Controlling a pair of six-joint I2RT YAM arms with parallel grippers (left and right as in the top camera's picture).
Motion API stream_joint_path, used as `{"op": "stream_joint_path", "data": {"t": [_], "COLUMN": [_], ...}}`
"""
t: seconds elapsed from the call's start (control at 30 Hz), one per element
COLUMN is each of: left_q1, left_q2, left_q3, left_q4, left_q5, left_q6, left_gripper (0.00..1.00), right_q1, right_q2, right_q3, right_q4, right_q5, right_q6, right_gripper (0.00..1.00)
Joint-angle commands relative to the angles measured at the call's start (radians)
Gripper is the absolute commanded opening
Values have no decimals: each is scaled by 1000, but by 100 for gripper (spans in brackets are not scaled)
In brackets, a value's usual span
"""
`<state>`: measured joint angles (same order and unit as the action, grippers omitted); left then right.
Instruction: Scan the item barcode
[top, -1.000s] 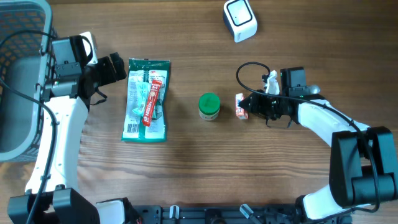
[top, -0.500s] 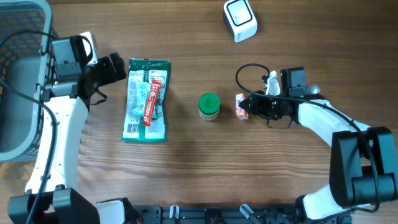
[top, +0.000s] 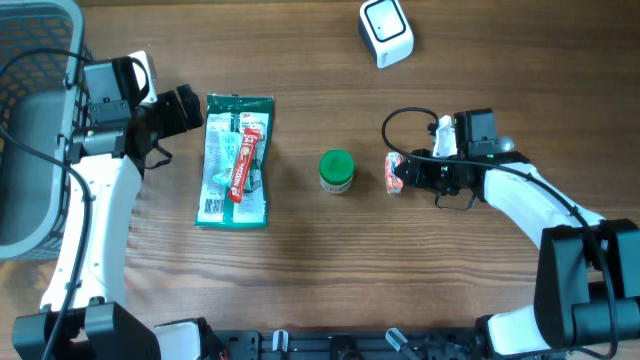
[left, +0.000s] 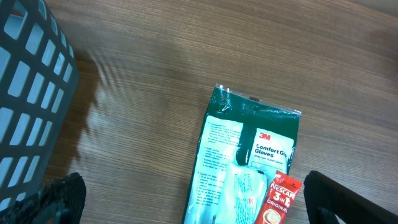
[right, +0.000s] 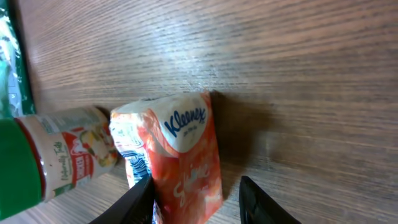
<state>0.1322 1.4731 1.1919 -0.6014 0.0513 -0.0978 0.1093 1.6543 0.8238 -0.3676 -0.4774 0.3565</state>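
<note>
A small orange Kleenex tissue pack (top: 394, 172) stands on the wooden table right of centre. My right gripper (top: 407, 172) is around it. In the right wrist view the pack (right: 186, 146) sits between the fingers of my right gripper (right: 198, 198). One finger touches the pack and the other stands clear of it with a gap, so the gripper is open. A white barcode scanner (top: 386, 32) sits at the far edge. My left gripper (top: 186, 108) hovers wide open by the top left corner of a green glove pack (top: 236, 160).
A green-lidded jar (top: 336, 171) stands just left of the tissue pack and shows as a jar (right: 56, 155) in the right wrist view. A red Nescafe sachet (left: 277, 202) lies on the glove pack (left: 249, 149). A grey basket (top: 30, 120) fills the far left.
My right gripper has widened its jaws and shifted slightly to the right, and the tissue pack has moved with it. The left arm has not moved.
</note>
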Motion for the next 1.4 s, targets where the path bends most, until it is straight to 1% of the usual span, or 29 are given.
{"op": "stream_joint_path", "data": {"t": [0.0, 0.1, 0.3, 0.43, 0.57, 0.63, 0.73, 0.77, 0.8, 0.83, 0.93, 1.1, 1.17, 1.3, 1.37], "left_q1": [4, 4, 4, 4, 4, 4, 4, 4, 4, 4, 4, 4, 4, 4, 4], "left_q2": [-14, -14, -14, -14, -14, -14, -14, -14, -14, -14, -14, -14, -14, -14, -14], "left_q3": [14, 14, 14, 14, 14, 14, 14, 14, 14, 14, 14, 14, 14, 14, 14], "left_q4": [3, 3, 3, 3, 3, 3, 3, 3, 3, 3, 3, 3, 3, 3, 3], "left_q5": [8, 8, 8, 8, 8, 8, 8, 8, 8, 8, 8, 8, 8, 8, 8], "left_q6": [16, 16, 16, 16, 16, 16, 16, 16, 16, 16, 16, 16, 16, 16, 16], "left_gripper": [100, 100, 100, 100, 100, 100, 100, 100, 100, 100, 100, 100, 100, 100, 100], "right_q1": [-6, -6, 23, 88, 178, 228, 285, 300, 310, 318, 320, 320, 320, 320, 320], "right_q2": [-37, -101, -214, -232, -232, -232, -230, -224, -220, -214, -201, -186, -175, -136, -106], "right_q3": [54, 112, 187, 295, 489, 557, 566, 565, 565, 563, 563, 562, 557, 520, 496], "right_q4": [-53, -110, -194, -325, -510, -567, -586, -595, -600, -599, -587, -588, -591, -597, -598], "right_q5": [34, 29, 63, 150, 267, 327, 382, 404, 407, 401, 366, 365, 367, 468, 498], "right_q6": [-34, -69, -68, -68, -65, -64, -61, -56, -58, -63, -65, -63, -49, 43, 82], "right_gripper": [44, 48, 48, 49, 50, 50, 53, 66, 98, 100, 100, 99, 91, 81, 78]}}
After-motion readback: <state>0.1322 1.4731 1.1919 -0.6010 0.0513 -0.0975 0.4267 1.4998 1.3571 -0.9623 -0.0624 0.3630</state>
